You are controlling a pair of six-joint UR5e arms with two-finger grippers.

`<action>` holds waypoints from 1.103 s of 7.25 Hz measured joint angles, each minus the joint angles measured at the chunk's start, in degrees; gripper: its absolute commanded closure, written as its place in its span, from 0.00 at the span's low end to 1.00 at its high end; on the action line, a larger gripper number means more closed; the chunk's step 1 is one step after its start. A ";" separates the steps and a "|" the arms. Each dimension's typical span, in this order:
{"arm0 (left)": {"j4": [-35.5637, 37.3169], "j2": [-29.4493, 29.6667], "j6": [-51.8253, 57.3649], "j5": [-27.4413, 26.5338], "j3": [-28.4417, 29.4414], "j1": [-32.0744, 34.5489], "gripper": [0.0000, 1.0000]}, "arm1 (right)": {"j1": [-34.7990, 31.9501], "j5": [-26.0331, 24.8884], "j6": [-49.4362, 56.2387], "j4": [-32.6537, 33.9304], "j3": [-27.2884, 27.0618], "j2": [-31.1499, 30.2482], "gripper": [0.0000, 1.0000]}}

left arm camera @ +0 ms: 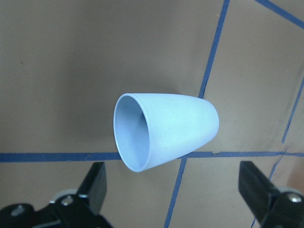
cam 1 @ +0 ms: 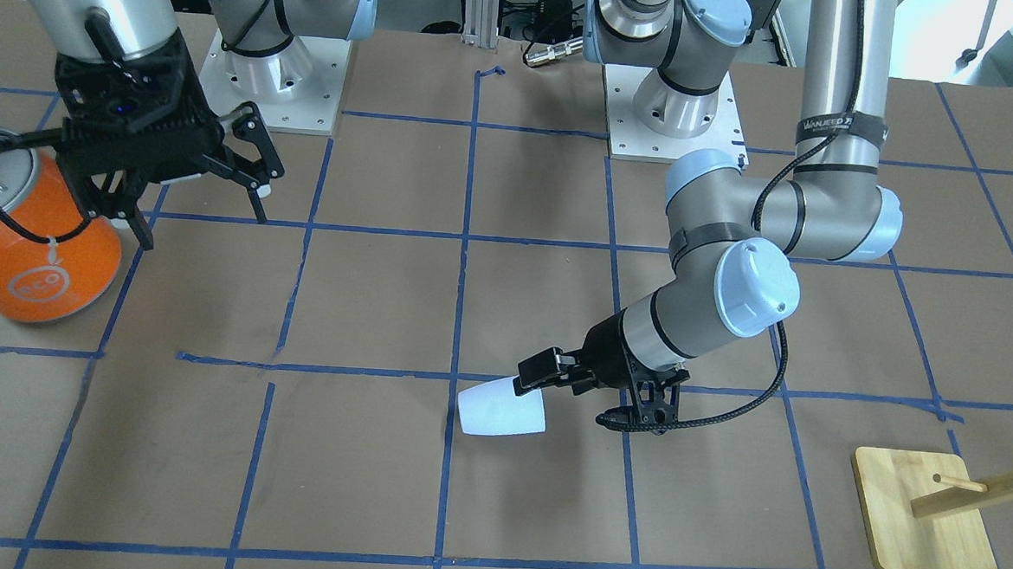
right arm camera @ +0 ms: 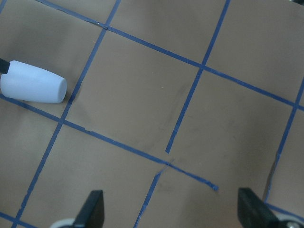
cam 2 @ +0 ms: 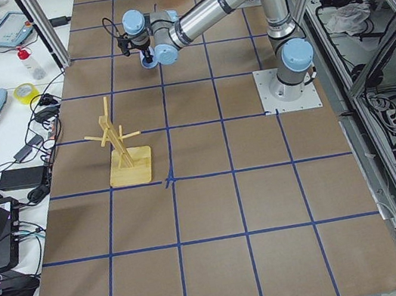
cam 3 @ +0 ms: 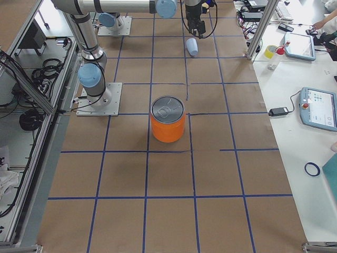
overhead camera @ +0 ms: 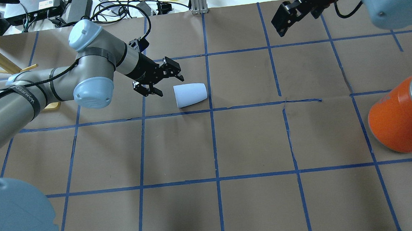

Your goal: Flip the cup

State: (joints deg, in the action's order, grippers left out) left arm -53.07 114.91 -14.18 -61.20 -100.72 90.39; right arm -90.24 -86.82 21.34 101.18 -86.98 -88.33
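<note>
The cup [overhead camera: 190, 95] is a small pale blue-white tumbler that lies on its side on the brown table. Its open rim faces my left gripper and its narrow base points toward the robot's right. It also shows in the front view [cam 1: 500, 412], the left wrist view [left arm camera: 164, 130], the right wrist view [right arm camera: 32, 88] and the exterior right view [cam 3: 191, 47]. My left gripper [overhead camera: 169, 84] is open and low, just off the cup's rim and not touching it. Its fingers [left arm camera: 95, 180] stand on either side in the wrist view. My right gripper [cam 1: 202, 216] is open, empty and raised, far from the cup.
A large orange can [cam 1: 36, 242] with a silver top stands well in from the table's edge on the robot's right, below the right gripper. A wooden peg stand [cam 1: 919, 514] stands at the far left side. Blue tape lines [overhead camera: 211, 109] grid the table.
</note>
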 measured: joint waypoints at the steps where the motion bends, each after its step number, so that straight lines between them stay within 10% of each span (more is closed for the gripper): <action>1: 1.01 1.33 -0.06 0.07 0.09 0.51 0.00 | 0.32 -0.39 -2.50 -2.48 0.23 -1.18 0.00; 3: 2.61 3.35 -0.13 0.55 0.32 1.14 0.20 | 0.58 -2.15 -8.04 -6.25 0.03 -2.52 0.00; 5: 3.85 4.78 -0.18 2.99 0.44 1.33 1.00 | 0.22 -4.77 -17.30 -7.72 0.52 -2.89 0.00; 8: 4.09 5.14 0.17 3.34 1.25 1.37 1.00 | 0.21 -3.13 -21.83 -8.66 1.30 -3.27 0.00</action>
State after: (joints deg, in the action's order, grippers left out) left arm -48.98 120.05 -14.01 -57.87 -99.47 91.76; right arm -90.03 -89.94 -0.49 92.52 -85.67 -91.60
